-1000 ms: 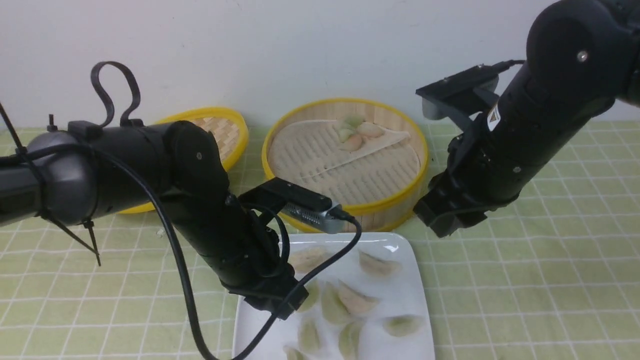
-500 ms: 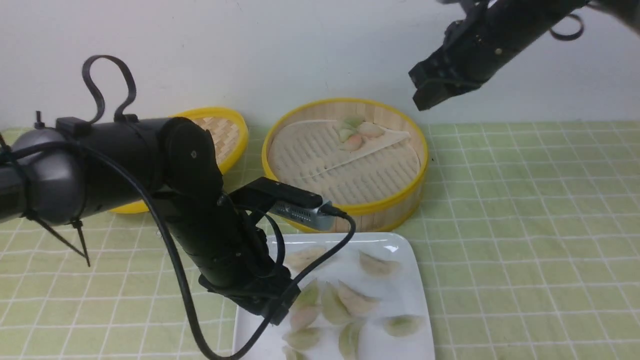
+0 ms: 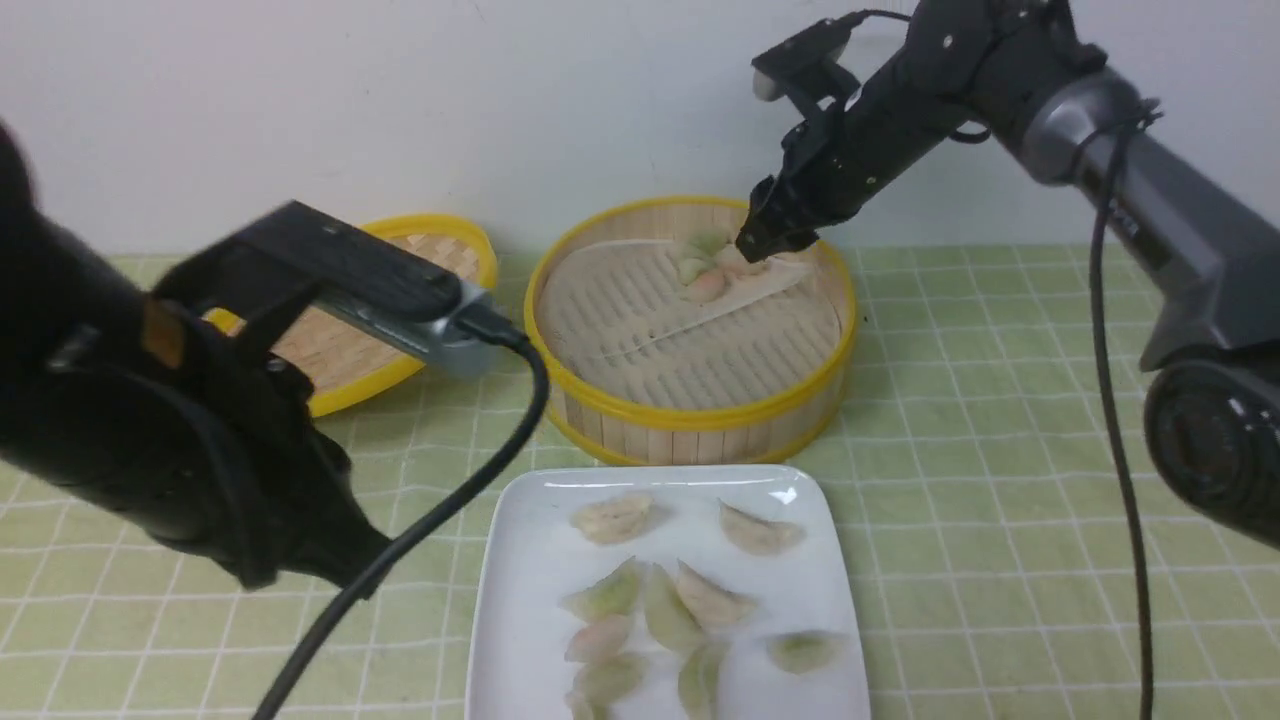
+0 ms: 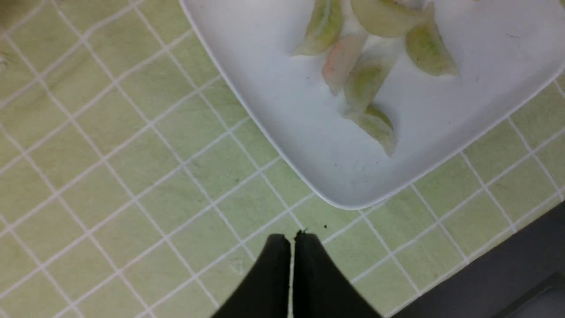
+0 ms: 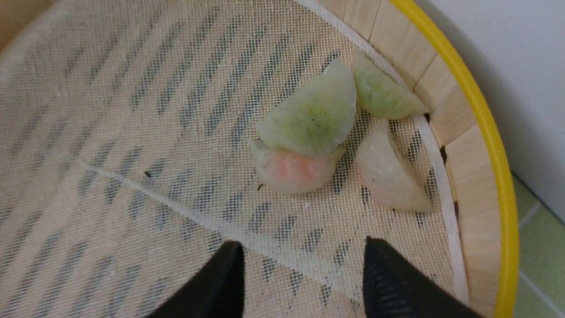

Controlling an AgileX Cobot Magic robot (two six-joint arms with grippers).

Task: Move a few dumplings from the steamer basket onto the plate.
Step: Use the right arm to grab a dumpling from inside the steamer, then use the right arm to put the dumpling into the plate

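1. On my right wrist feed the right gripper (image 5: pixel 303 265) is spread wide with nothing between its jaws. It hangs over the liner sheet (image 5: pixel 132 132) inside the basket (image 5: pixel 481 132), just short of the dumplings (image 5: pixel 291 170) bunched at the far wall.
2. I count 4 in that bunch. A pale green dumpling (image 5: pixel 311 119) leans on a pinkish dumpling (image 5: pixel 287 174). A second green dumpling (image 5: pixel 382 95) rests against the wall slats, and a whitish dumpling (image 5: pixel 388 174) lies by the liner's edge.
3. From the front, the right arm (image 3: pixel 1000 70) reaches in from the right and its tip is right over that bunch. I cannot tell whether it touches any of them.
4. The left gripper (image 4: pixel 291 240) is pressed together, with only a hairline between its 2 fingers, and it carries nothing. It hangs over the green checked cloth (image 4: pixel 110 154), just off a rounded corner of the plate (image 4: pixel 273 88).
5. The plate sits just in front of the basket, on my side of it. It holds a scatter of green, pinkish and whitish pieces. Several overlap around its middle, and 2 lie apart toward the basket side.
6. The woven lid (image 3: pixel 440 250) lies beside the basket on the left — partly hidden behind the left arm's camera (image 3: pixel 400 290), which blurs across the front view.
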